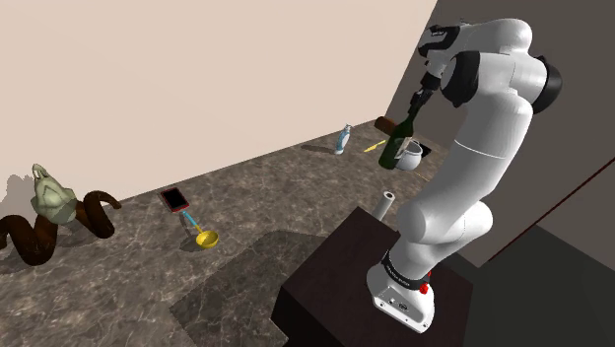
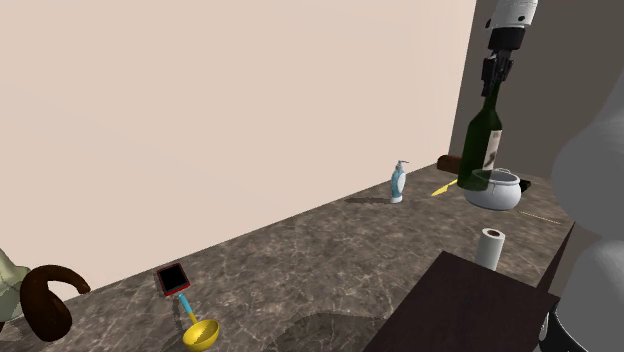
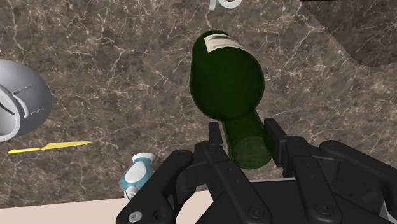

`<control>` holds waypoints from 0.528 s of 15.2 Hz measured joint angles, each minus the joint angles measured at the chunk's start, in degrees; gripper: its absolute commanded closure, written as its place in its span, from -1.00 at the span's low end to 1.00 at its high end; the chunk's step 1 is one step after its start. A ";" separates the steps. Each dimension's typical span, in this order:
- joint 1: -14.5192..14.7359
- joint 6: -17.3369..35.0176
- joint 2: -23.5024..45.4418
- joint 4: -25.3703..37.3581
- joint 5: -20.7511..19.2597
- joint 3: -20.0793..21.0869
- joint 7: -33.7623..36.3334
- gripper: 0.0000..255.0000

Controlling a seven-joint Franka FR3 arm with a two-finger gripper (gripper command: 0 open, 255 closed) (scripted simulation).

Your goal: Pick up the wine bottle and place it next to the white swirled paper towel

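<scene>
A dark green wine bottle (image 1: pixel 398 143) (image 2: pixel 479 144) (image 3: pixel 226 79) hangs in the air above the marble surface, label side out, lifted clear of it. My black gripper (image 1: pixel 419 101) (image 2: pixel 494 76) (image 3: pixel 247 141) is shut on its neck, one finger on either side. A small white paper towel roll (image 1: pixel 387 205) (image 2: pixel 489 248) stands upright on the surface beside the dark stand, nearer the arm's base than the bottle; its rim (image 3: pixel 226 3) shows beyond the bottle's base in the wrist view.
A grey open pot (image 1: pixel 413 152) (image 2: pixel 494 189) (image 3: pixel 16 101), a yellow knife (image 2: pixel 441 188) (image 3: pixel 48 147) and a blue-white soap dispenser (image 1: pixel 342 139) (image 2: pixel 398 183) (image 3: pixel 137 174) lie near the wall corner. A red-framed tablet (image 1: pixel 174 199) and yellow ladle (image 1: pixel 203 237) sit mid-surface. The dark stand (image 1: pixel 345 276) lies below the arm.
</scene>
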 measured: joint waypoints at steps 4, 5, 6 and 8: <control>0.23 2.92 -0.21 -3.10 -0.01 0.09 -0.18 1.00; 0.35 3.77 -0.42 -4.14 -0.10 0.12 -0.16 1.00; 0.26 4.43 -0.05 -4.48 0.14 0.15 -0.36 1.00; 0.17 5.89 0.58 -5.43 0.54 0.22 -0.69 1.00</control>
